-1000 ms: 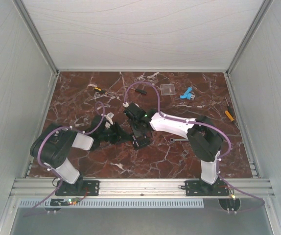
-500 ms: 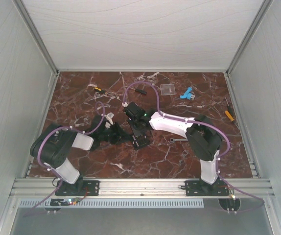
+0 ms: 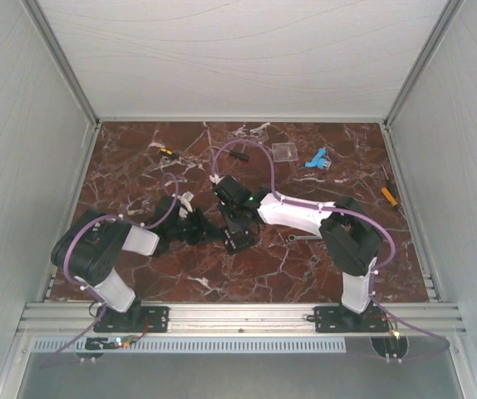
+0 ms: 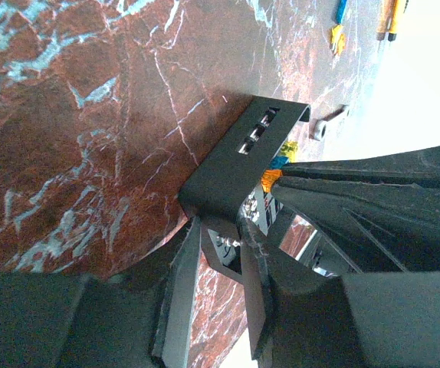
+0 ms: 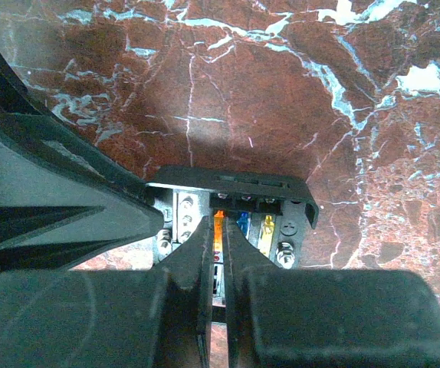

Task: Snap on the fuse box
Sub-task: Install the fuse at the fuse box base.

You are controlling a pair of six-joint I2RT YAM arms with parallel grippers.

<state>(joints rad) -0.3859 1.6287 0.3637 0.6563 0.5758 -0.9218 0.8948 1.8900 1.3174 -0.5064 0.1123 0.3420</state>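
The fuse box [image 3: 240,238] is found on the red marble worktop [image 3: 139,166], near its middle, between the two arms and towards the near edge. The left end effector [image 4: 221,238] is seen gripping the fuse box, one finger on each side of the box's near end; the box's black casing is lifted at an angle in the left wrist view. The right end effector [image 5: 218,230] is closed, its fingers pressed together, and its tips are placed over the row of coloured fuses on the box's face. Contact between those tips and the fuses cannot be confirmed. A small metal spanner [image 3: 303,237] is noted on the worktop just right of the box. A clear square plate [image 3: 285,151] and a blue item [image 3: 315,160] are noted near the far edge, well apart from the box.
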